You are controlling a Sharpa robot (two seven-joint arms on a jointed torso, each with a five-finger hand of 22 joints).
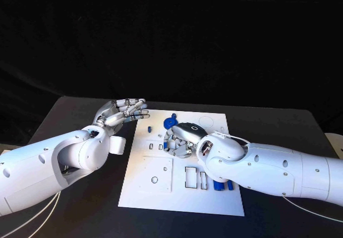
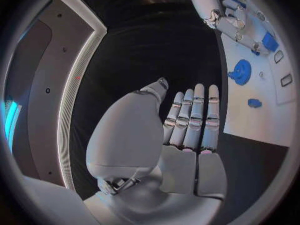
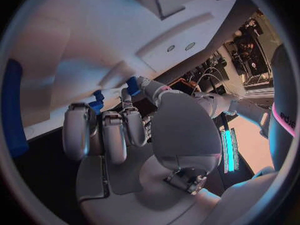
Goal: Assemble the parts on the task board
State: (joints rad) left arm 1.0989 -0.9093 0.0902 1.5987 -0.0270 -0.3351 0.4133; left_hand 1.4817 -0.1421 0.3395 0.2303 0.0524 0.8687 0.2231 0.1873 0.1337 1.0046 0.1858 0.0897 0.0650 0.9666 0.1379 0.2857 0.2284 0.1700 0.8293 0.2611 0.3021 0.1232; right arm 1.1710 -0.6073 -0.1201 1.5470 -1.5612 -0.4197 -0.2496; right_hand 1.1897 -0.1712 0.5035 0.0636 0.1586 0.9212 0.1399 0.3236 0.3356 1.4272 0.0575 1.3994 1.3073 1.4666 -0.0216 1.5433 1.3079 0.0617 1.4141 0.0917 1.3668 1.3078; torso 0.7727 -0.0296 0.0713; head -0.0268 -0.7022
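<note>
Head view first: your right hand [image 1: 183, 139] is held over the middle of the task board [image 1: 161, 191], fingers curled above the plate. In the right wrist view those fingers [image 3: 115, 135] hover over the white surface with a small blue part [image 3: 97, 103] just beyond their tips and another blue piece [image 3: 133, 82] beside it. Whether the hand pinches either part or only hovers over the board next to them, you cannot tell from these pictures. The posture does not read as working a piece into a slot, since the fingers are slanted and clear of the board.

Your left hand [image 1: 123, 112] is off the board's far left corner, held above the black table [image 1: 64, 114]. In the left wrist view its fingers [image 2: 194, 117] are straight, side by side and hold nothing. That looks like a waiting pose, kept clear so the right arm has room.

Look at the board itself: a white plate with rectangular cut-outs and a round hole. A round blue part [image 1: 171, 120] lies near its far edge, just beyond your right hand, and a tiny blue piece [image 1: 149, 129] sits to its left. Two longer blue parts [image 1: 218, 186] lie by the right edge, partly under your right forearm. Most slots look unfilled, so the assembly is probably at an early stage.
</note>
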